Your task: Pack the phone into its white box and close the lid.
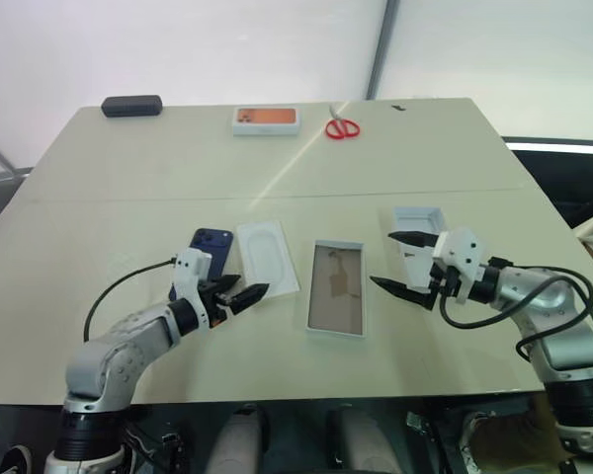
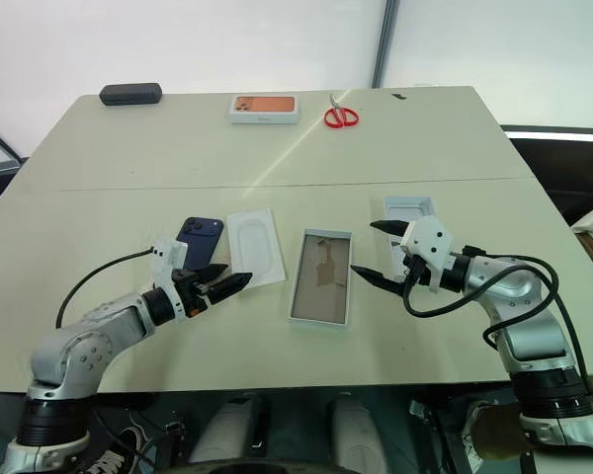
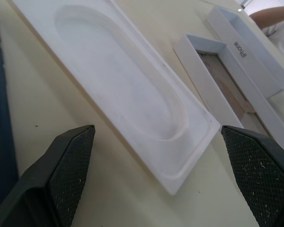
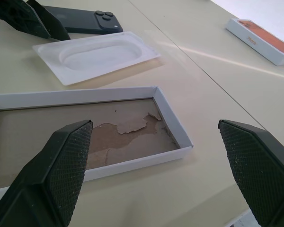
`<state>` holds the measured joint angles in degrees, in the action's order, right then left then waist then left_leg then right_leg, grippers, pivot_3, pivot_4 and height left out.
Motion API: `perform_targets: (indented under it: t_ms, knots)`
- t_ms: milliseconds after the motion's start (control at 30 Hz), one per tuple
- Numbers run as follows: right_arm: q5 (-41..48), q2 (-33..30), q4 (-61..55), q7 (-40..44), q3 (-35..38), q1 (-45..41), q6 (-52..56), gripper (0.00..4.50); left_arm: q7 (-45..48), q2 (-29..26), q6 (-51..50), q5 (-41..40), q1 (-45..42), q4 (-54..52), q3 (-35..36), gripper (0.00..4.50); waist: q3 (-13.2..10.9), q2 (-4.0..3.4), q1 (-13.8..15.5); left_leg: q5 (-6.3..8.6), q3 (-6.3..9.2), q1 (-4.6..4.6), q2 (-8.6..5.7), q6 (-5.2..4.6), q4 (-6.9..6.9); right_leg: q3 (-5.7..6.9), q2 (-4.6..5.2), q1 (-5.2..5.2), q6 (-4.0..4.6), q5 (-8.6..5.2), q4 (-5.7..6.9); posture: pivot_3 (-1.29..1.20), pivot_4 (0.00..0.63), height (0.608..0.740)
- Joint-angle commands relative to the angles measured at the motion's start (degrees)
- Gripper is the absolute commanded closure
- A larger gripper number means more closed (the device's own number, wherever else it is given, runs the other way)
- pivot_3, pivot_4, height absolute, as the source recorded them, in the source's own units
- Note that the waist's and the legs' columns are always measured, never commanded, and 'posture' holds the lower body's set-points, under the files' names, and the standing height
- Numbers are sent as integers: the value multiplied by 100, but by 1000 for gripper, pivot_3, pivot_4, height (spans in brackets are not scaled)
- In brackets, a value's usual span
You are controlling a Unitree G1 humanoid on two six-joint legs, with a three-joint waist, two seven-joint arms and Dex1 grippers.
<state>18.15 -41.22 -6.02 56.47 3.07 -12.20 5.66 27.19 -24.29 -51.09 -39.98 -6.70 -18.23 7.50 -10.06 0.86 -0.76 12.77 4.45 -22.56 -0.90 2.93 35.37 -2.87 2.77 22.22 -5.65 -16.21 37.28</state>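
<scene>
The dark navy phone lies flat on the table left of centre, its near end hidden behind my left wrist. My left gripper is open just in front of the phone, its fingertips over the near corner of a flat white insert. The white box, an open tray with a torn grey-brown floor, lies in the middle of the table. My right gripper hangs open and empty to the right of the tray. Behind it the lid rests with its white inside facing up.
At the far side of the table lie a white box with an orange top, red scissors and a black case. The table ends close in front of both arms.
</scene>
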Motion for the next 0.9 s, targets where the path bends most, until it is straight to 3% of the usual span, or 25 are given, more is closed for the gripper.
perform_targets:
  t_ms: [33,300,700,767,867,900]
  knots:
    - [-17,17,-132,-10,11,-187,-94,55,-216,109,-144,-30,-89,-145,-42,0,0,0,0,0,0,0,0,0,0,0,0,0,0,0,0,0,150,740]
    - [-46,-7,-148,1,-40,-426,-84,55,-787,859,-921,-863,-311,-6,369,0,0,0,15,0,2,0,-5,0,1,1,5,-4,-2,0,-2,0,150,740]
    - [-106,29,-138,-44,-24,-397,-129,55,-1019,1359,-893,-1068,-283,434,551,0,1,-1,21,0,3,3,-22,0,5,1,9,-14,0,0,-7,0,150,740]
    - [-112,18,-129,-45,-18,-392,-140,0,-1009,1326,-902,-1062,-228,420,520,522,1,-1,16,0,3,3,-22,1,5,2,8,-14,0,-1,-7,0,150,740]
    - [-110,11,-117,-55,-6,-404,-140,0,-936,1231,-842,-1014,-161,379,467,1802,1,-1,11,0,3,3,-22,1,4,1,8,-12,-1,0,-7,0,150,740]
    - [-113,10,-121,-61,-5,-402,-142,0,-968,1233,-817,-992,-168,403,474,1802,1,-1,11,0,3,3,-22,1,3,1,8,-11,-1,0,-7,0,150,740]
